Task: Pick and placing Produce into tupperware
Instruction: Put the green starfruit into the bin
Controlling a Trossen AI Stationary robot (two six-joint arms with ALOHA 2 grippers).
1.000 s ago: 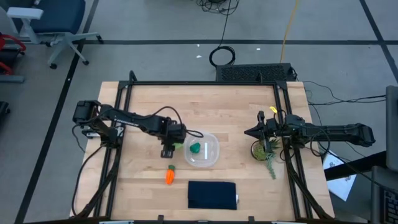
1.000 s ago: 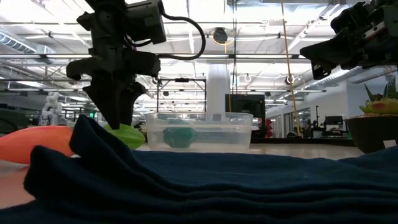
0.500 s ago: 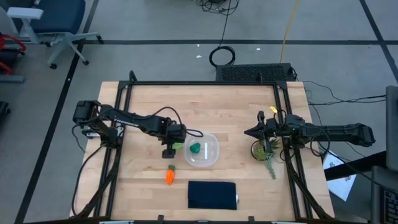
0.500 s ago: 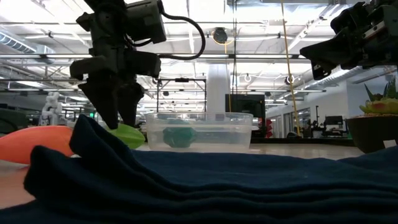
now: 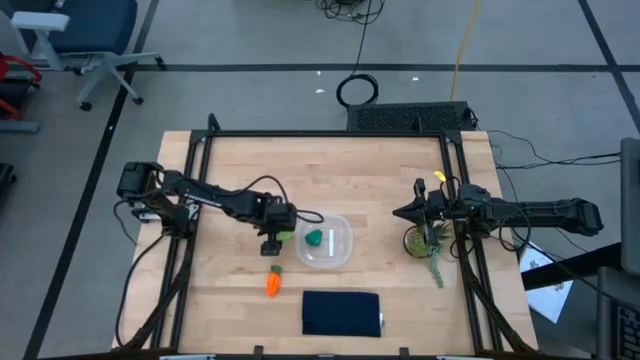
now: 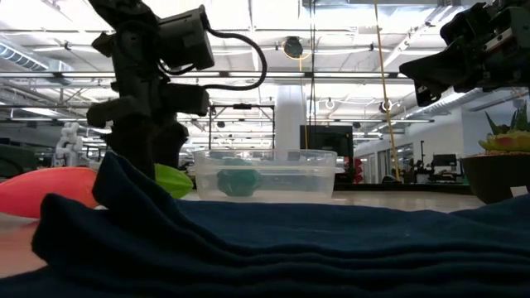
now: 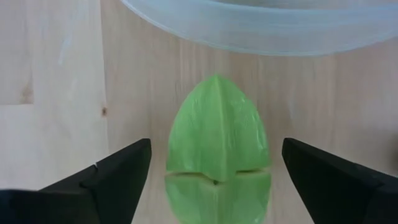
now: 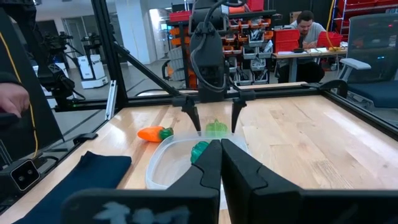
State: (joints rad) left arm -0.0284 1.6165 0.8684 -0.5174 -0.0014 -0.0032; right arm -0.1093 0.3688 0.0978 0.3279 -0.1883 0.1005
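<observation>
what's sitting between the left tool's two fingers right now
The light green leafy piece lies on the wood between the open left tool's fingers, untouched by either. The left wrist view shows it, just short of the clear container.

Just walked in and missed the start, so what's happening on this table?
The left gripper, fingers open, straddles the light green leafy piece on the table beside the clear tupperware. The dark green piece is already inside; the carrot lies on the wood. The right gripper, shut, waits near the potted plant.
</observation>
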